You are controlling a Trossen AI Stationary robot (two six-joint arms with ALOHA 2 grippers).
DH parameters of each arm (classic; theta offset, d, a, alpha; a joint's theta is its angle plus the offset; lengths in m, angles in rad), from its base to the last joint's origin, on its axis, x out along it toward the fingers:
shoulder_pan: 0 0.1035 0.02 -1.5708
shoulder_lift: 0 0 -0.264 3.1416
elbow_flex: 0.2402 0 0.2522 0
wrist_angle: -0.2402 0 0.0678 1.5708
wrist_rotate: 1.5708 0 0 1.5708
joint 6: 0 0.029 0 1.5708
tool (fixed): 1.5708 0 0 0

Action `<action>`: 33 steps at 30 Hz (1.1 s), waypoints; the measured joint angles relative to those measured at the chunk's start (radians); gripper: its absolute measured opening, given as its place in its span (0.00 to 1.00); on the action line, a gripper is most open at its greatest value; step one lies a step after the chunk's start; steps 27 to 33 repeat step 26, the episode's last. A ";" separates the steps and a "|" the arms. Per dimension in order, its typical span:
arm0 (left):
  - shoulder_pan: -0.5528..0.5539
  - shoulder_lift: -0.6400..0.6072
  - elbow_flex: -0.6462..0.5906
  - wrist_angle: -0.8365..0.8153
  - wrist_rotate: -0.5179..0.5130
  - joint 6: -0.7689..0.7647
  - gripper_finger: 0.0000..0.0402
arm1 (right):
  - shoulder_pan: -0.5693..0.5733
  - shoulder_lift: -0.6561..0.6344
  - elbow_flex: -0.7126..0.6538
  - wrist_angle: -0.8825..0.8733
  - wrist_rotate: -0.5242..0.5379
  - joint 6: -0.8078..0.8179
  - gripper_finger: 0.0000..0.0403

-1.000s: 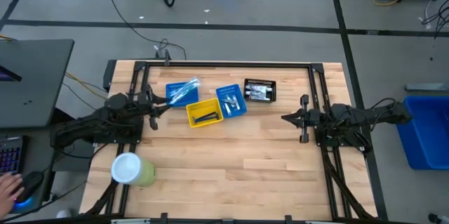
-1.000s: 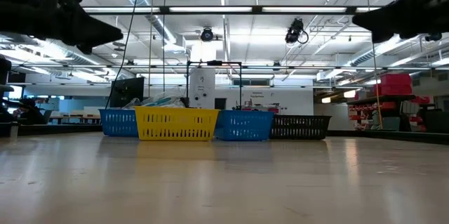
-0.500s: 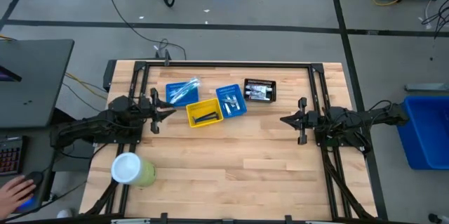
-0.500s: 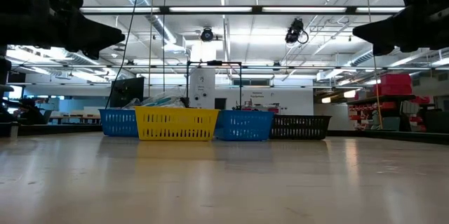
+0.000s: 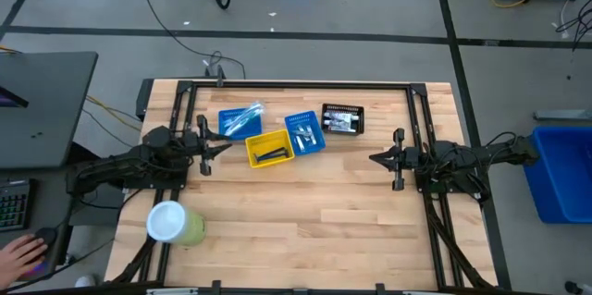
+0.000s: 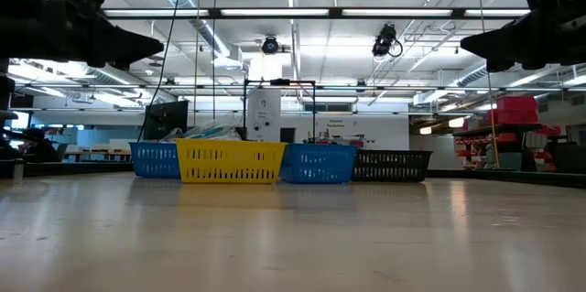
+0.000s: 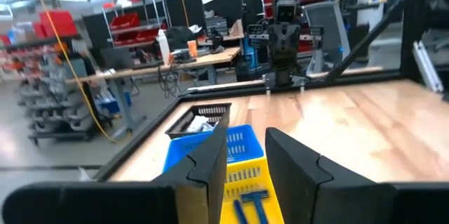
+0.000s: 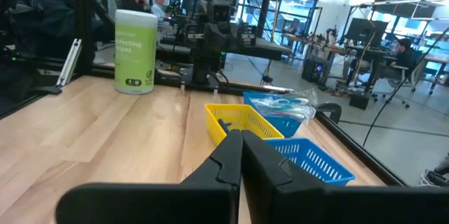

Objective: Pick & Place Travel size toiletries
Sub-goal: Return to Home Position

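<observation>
The travel size toiletries lie in a row of small bins at the table's far middle. Blue-white toothbrushes are in the left blue bin (image 5: pixel 240 121), dark razors in the yellow bin (image 5: pixel 269 149), small white-silver items in the second blue bin (image 5: pixel 304 133), and white tubes in the black bin (image 5: pixel 342 119). My left gripper (image 5: pixel 222 144) hangs level above the table just left of the yellow bin. It is open (image 7: pixel 245 161), with nothing between its fingers. My right gripper (image 5: pixel 375 157) hangs level to the right of the bins, shut (image 8: pixel 242 155) and empty.
A big green cylinder with a white lid (image 5: pixel 174 224) stands near the table's near left corner. Bare wood (image 5: pixel 314 212) stretches from the bins to the near edge. A person's hand (image 5: pixel 18 256) rests at a desk off the table's left. A large blue tub (image 5: pixel 564 170) stands off its right side.
My right gripper has sunk a little and stays shut. My left gripper has rolled slightly and levelled out, so that its fingers now reach farther toward the yellow bin. The bins and the toiletries have kept still.
</observation>
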 joint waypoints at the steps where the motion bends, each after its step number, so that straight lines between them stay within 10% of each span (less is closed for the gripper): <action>1: 0.000 0.000 0.000 0.000 0.000 0.023 0.27 | 0.000 0.000 0.000 0.000 0.000 0.000 0.03; 33: 0.000 0.000 0.000 0.002 -0.001 0.134 0.27 | 0.000 0.000 0.000 0.000 0.000 0.000 0.03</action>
